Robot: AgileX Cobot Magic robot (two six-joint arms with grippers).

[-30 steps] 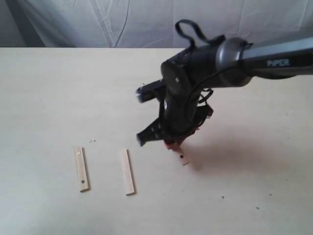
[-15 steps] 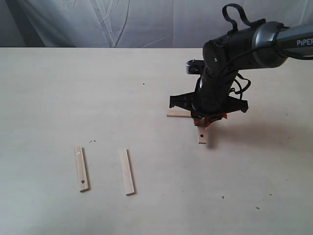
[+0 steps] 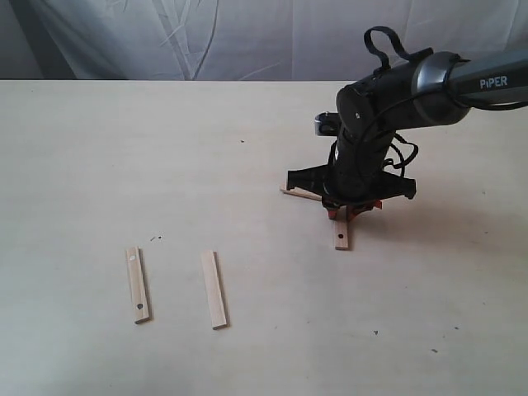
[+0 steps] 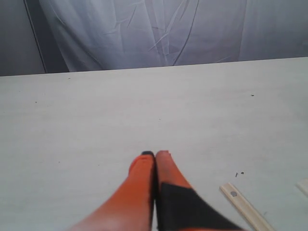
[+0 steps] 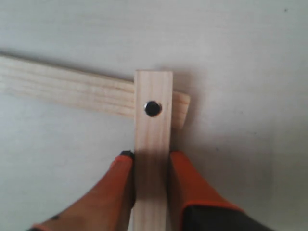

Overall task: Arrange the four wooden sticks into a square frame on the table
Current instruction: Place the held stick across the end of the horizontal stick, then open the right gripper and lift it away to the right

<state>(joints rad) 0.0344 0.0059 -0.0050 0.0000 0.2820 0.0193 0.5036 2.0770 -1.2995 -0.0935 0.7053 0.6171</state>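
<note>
While the right gripper [image 5: 151, 156] pinched the holed stick [image 5: 153, 115] between closed fingers, its end overlapped a second stick [image 5: 62, 89] on the table [image 3: 124, 148], forming the first corner. Next seemed release, then fetching the nearer spare stick [image 3: 214, 289] at eight o'clock.

Table [image 3: 99, 165]: wide, flat, pale beige-white top with faint grain and scattered small dark specks [image 3: 242, 141]. Backdrop: creased white-grey cloth [image 3: 165, 37] hung directly behind the table's far edge, spanning the full width. Darker grey panel [image 4: 19, 38] beside the cloth, seen in the left wrist view. Lighting: soft, even, faint shadows.
</note>
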